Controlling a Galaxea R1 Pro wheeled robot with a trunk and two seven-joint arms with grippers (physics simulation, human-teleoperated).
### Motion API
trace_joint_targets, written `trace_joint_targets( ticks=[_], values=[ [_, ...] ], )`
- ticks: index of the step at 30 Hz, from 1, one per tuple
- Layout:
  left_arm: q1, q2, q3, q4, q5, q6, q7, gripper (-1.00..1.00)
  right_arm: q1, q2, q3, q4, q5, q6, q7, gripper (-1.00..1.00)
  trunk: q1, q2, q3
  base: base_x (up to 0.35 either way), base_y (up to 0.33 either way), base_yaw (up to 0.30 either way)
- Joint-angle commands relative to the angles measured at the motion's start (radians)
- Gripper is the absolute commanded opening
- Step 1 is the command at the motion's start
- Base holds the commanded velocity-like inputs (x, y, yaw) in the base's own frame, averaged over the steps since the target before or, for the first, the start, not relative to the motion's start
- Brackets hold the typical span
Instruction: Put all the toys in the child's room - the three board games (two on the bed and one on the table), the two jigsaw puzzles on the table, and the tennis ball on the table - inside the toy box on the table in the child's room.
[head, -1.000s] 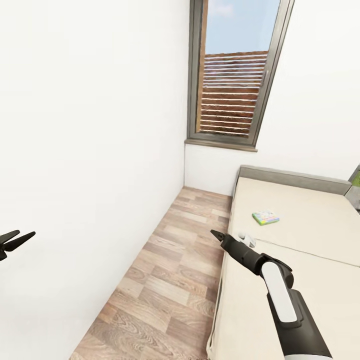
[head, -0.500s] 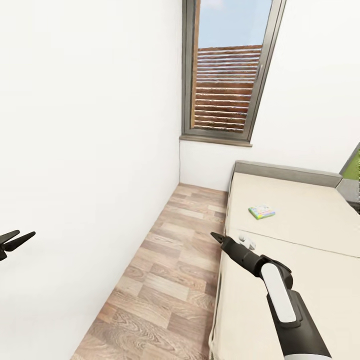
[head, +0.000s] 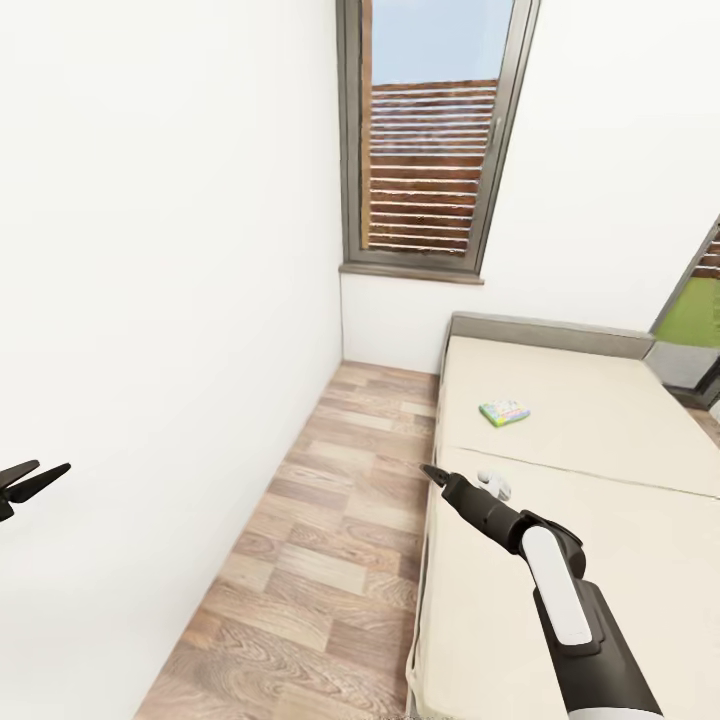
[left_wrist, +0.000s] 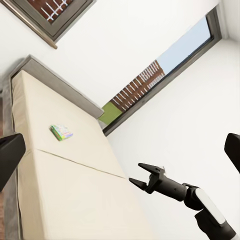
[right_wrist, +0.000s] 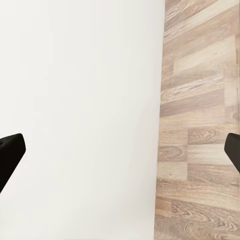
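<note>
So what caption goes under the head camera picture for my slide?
Robot beside the bed, one board game lying on its cream cover.

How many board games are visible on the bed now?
1. A flat colourful game box with green edges lies on the cream bed, near the grey headboard. A second one may be out of view.

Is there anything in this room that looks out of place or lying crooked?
One small thing: a colourful board game lies alone on the cream bed, turned at a slight angle to the bed's edges, near the headboard end. Nothing looks spilled or damaged. Both grippers, left and right, hold nothing.
</note>
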Motion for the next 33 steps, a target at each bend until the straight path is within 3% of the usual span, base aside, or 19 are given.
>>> trace_joint_targets(
  ticks=[1, 8, 18, 33],
  values=[
    [-0.001, 0.0, 0.0, 0.0, -0.001, 0.011, -0.004, 1.0, -0.001, 0.001, -0.003, -0.001, -0.003, 0.006, -0.001, 1.0, 0.001, -0.002, -0.003, 0.0, 0.0, -0.19],
    [-0.001, 0.0, 0.0, 0.0, -0.001, 0.01, -0.004, 1.0, -0.001, 0.003, -0.013, 0.0, -0.004, 0.006, -0.001, 1.0, 0.001, -0.002, -0.01, 0.078, -0.004, -0.208],
    [-0.001, 0.0, 0.0, 0.0, -0.001, 0.01, -0.004, 1.0, -0.001, 0.003, -0.018, 0.0, -0.003, 0.006, -0.001, 1.0, 0.001, -0.002, -0.013, 0.247, 0.037, -0.114],
    [-0.001, 0.0, 0.002, 0.0, -0.001, 0.009, -0.004, 1.0, -0.001, 0.004, -0.036, 0.0, -0.005, 0.006, 0.001, 1.0, 0.001, -0.002, 0.002, 0.035, 0.002, -0.174]
  ],
)
